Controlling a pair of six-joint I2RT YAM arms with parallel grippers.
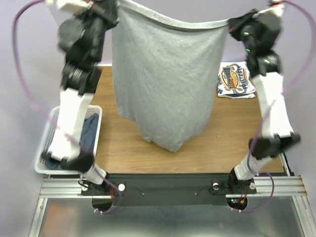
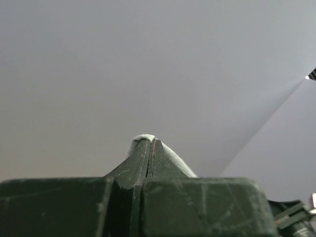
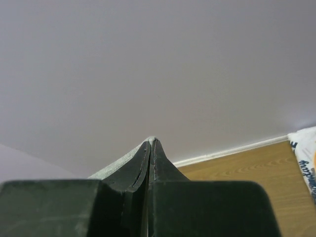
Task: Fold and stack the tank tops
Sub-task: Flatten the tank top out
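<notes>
A wooden table (image 1: 237,143) with a warm brown grain fills the middle of the overhead view. A black plate and aluminium rails (image 1: 276,186) run along its near edge, where the two arm bases are bolted. Around it the room is a plain pale lilac-grey, and both wrist cameras look out on that same blank tone. In the right wrist view a thin white strip (image 3: 232,150) separates it from the wood. A white lattice basket (image 1: 47,143) sits at the table's left edge, partly behind the left arm, with the dark slate blue tank top (image 1: 90,129) bunched inside it. The white tank top (image 1: 237,81) lies folded on the far right part of the table, its blue-and-orange logo facing up. The light grey tank top (image 1: 165,84) hangs in the air between the two raised arms, above the table's middle. Its upper edge is stretched nearly taut from one gripper to the other and dips slightly in the centre. The cloth falls in soft vertical folds and narrows to a rounded lower end. Whether that end touches the wood cannot be told. The left gripper (image 1: 116,6) pinches the top left corner with its jaws pressed together, and a sliver of grey fabric shows at the tips in its wrist view. The right gripper (image 1: 232,24) is likewise clamped on the top right corner, with grey cloth running down beside its fingers.
</notes>
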